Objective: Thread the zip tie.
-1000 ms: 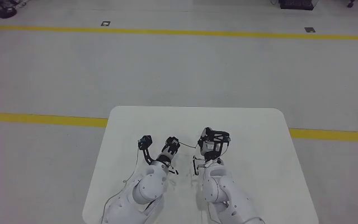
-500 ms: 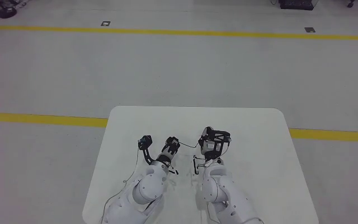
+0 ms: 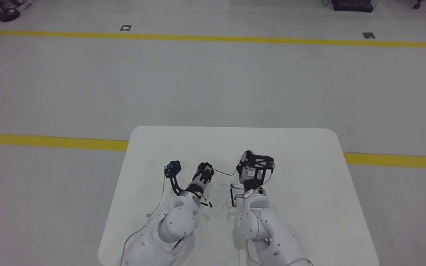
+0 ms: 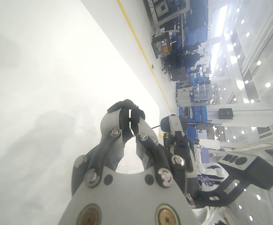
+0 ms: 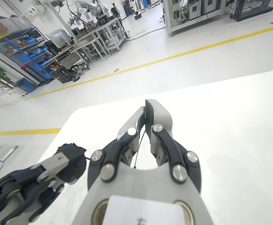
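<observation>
Nearer the desk's far edge, the left end effector (image 4: 130, 115) and right end effector (image 5: 145, 116) sit just beside each other. Each has its fingers pressed together on the thin black zip tie (image 5: 139, 144), which spans the small gap between them. Neither arm has visibly moved over the last second, so threading looks paused in fine alignment, not yet done. Beyond them the white desk (image 3: 299, 143) runs toward a yellow floor line (image 3: 60, 141).

Robotics lab: yellow floor lines (image 3: 213, 38), equipment racks (image 5: 187, 12), blue bins (image 5: 32, 39)
</observation>
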